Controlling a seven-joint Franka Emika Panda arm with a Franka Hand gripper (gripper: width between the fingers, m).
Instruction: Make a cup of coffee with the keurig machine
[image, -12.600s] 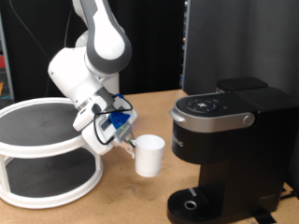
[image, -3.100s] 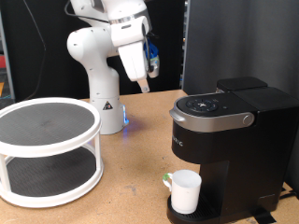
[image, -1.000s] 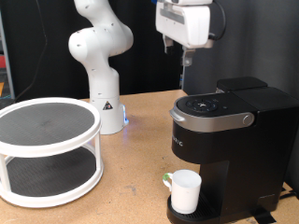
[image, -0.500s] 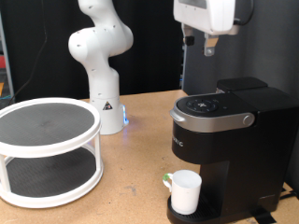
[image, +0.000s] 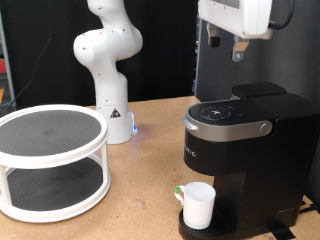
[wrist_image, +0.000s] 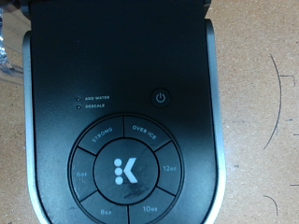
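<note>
The keurig machine (image: 245, 150) stands at the exterior view's right with its lid down. The white cup (image: 198, 205) stands on its drip tray under the spout. My gripper (image: 240, 52) hangs high above the machine's top, apart from it, with the fingers open and nothing held. The wrist view looks straight down on the machine's round control panel (wrist_image: 121, 140), with the K button (wrist_image: 124, 173) in the middle and the power button (wrist_image: 161, 97) beside it. The gripper's fingers do not show in the wrist view.
A white two-tier round shelf (image: 50, 160) stands at the exterior view's left. My arm's white base (image: 105, 75) stands behind it on the wooden table (image: 150, 170). A dark panel rises behind the machine.
The gripper has moved towards the exterior view's right, from left of the machine to above its top. The cup, carried earlier, has stood on the drip tray for the last few seconds.
</note>
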